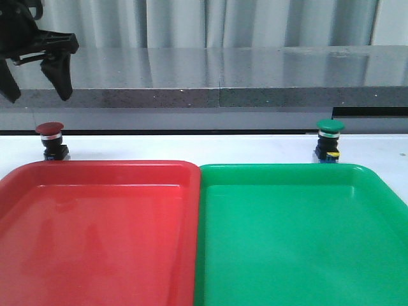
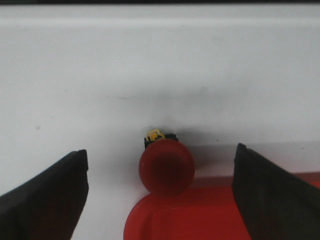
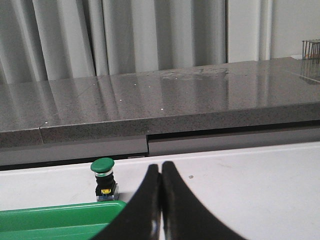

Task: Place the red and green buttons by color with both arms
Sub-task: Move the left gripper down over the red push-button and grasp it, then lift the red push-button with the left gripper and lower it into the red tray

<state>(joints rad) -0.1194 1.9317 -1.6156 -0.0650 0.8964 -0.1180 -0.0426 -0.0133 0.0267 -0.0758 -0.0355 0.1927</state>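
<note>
The left end effector hangs spread wide, holding nothing, above the red button on the tabletop behind the red tray. The right end effector is pressed together, empty, near the green button behind the green tray.

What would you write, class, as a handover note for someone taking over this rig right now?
Left gripper: open, raised above the red button, holding nothing.
Right gripper: fingers shut together, empty, high over the table; not seen in the front view.
Red button: upright on the white table, just behind the red tray.
Green button: upright on the table, just behind the green tray.
Done: nothing placed; neither tray holds a button.
Left: grasp each button and set it in the tray of its color.
</note>
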